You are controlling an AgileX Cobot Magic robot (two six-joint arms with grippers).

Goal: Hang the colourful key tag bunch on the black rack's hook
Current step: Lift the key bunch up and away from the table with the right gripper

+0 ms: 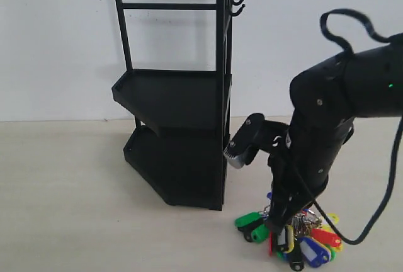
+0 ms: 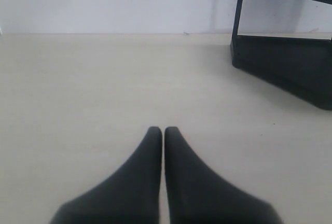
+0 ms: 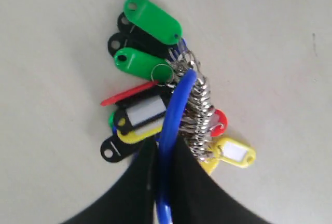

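Note:
The colourful key tag bunch [image 1: 297,239] lies on the table, right of and in front of the black rack [image 1: 179,99]. My right gripper [image 1: 277,223] reaches down onto it from above. In the right wrist view the right gripper [image 3: 165,143] is shut on the bunch's large blue-sleeved ring [image 3: 175,105], with green, black, yellow and red tags [image 3: 148,22] fanned out past the tips. Two small hooks [image 1: 238,5] stick out at the rack's top right, high above the bunch. My left gripper [image 2: 162,130] is shut and holds nothing, high over bare table.
The rack's lower tray and a post [image 2: 290,63] show off to one side in the left wrist view. A white wall [image 1: 56,45] stands behind the table. A black cable [image 1: 378,215] loops beside the right arm.

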